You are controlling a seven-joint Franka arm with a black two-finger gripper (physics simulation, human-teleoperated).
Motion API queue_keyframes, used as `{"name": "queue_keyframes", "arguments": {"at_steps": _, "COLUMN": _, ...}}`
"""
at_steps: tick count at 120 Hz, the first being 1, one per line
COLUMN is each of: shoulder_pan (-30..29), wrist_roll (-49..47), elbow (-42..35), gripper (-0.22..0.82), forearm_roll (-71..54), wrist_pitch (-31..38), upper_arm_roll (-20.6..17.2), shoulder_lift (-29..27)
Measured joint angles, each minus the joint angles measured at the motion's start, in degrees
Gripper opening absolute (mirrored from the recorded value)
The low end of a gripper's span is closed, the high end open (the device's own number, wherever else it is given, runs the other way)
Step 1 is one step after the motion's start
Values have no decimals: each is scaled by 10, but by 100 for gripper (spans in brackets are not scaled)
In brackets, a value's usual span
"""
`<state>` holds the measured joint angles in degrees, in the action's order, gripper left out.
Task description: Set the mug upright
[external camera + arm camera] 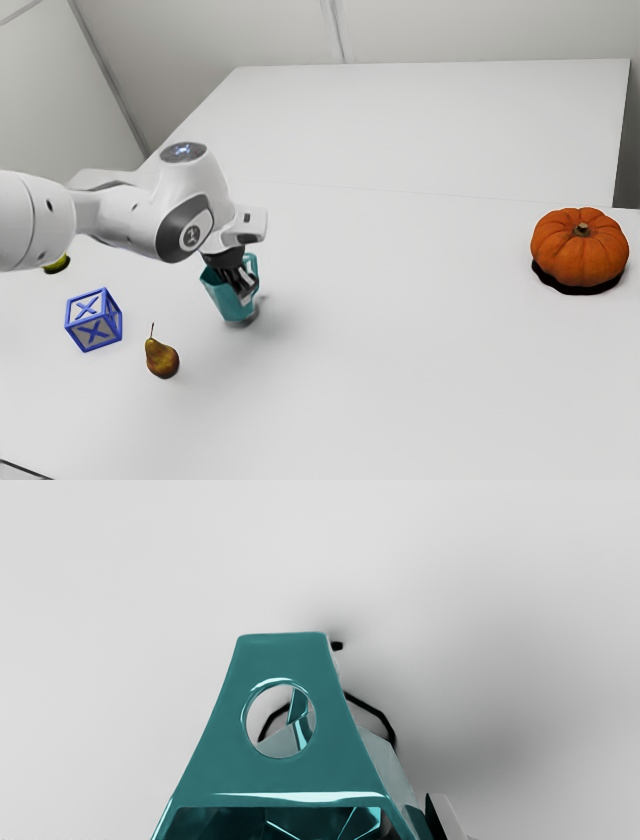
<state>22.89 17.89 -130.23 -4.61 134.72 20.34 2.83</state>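
Arm, exterior view: I am reaching my white arm (185, 215) in from the exterior view's left, over the pale bench (400, 400).
Claw: I am holding the black claw (243, 286) down at the mug, but I cannot tell if it is gripping it or standing loose.
Mug: the blue-green mug (230, 304) is pointing its mouth up and leaning a little to the exterior view's left; I cannot tell if its foot is touching the bench.
Box: a box with blue edges and crosses (94, 320) is sitting toward the exterior view's left of the mug.
Pear: a brown pear (162, 360) is resting near the box, stem up.
Green thing: a small green thing (58, 266) is peeking out by my arm, mostly hidden.
Pumpkin: a big orange pumpkin (580, 250) is sitting well apart, at the exterior view's right.
Mug, wrist view: the mug is showing me a flat side with a round hole, and its open mouth is lying nearest the claw.
Claw, wrist view: one part of it is standing just beside the mug's outside.
Shade: a soft dark patch (480, 740) is spreading on the bench beside the mug.
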Motion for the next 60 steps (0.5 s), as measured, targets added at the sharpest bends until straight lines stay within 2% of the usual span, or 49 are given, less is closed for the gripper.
{"name": "queue_keyframes", "arguments": {"at_steps": 32, "shoulder_pan": 0, "wrist_roll": -29, "elbow": -5, "gripper": -17, "forearm_roll": 3, "wrist_pitch": 25, "upper_arm_roll": 0, "shoulder_lift": 3}}
{"name": "queue_keyframes", "arguments": {"at_steps": 60, "shoulder_pan": 1, "wrist_roll": -37, "elbow": -5, "gripper": -3, "forearm_roll": 10, "wrist_pitch": 30, "upper_arm_roll": 0, "shoulder_lift": 3}}
